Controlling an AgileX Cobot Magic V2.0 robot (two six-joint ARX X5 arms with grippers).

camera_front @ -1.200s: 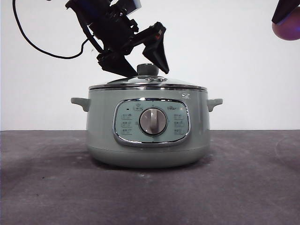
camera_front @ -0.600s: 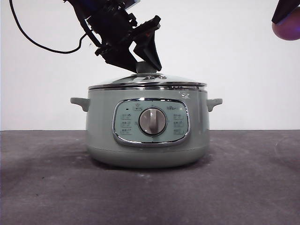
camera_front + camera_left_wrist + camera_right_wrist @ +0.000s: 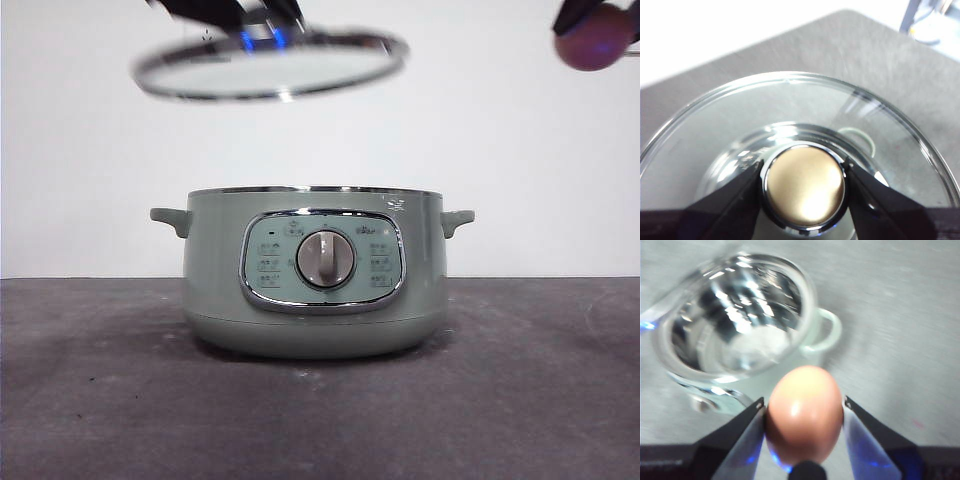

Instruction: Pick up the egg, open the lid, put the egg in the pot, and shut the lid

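The pale green pot point(image 3: 314, 270) stands open in the middle of the table. My left gripper point(image 3: 803, 182) is shut on the knob point(image 3: 805, 186) of the glass lid point(image 3: 270, 66) and holds the lid tilted, high above the pot and to its left in the front view. My right gripper point(image 3: 803, 412) is shut on the reddish-brown egg point(image 3: 804, 414); the egg also shows at the top right corner of the front view point(image 3: 594, 45), high and to the right of the pot. The right wrist view shows the open pot point(image 3: 745, 325) below and beyond the egg.
The pot sits on a dark grey table point(image 3: 520, 390) before a white wall. One pot handle point(image 3: 827, 335) shows beside the egg in the right wrist view.
My left gripper closed on the lid's knob and lifted the lid up and to the left off the pot. The egg at the top right has shifted slightly left.
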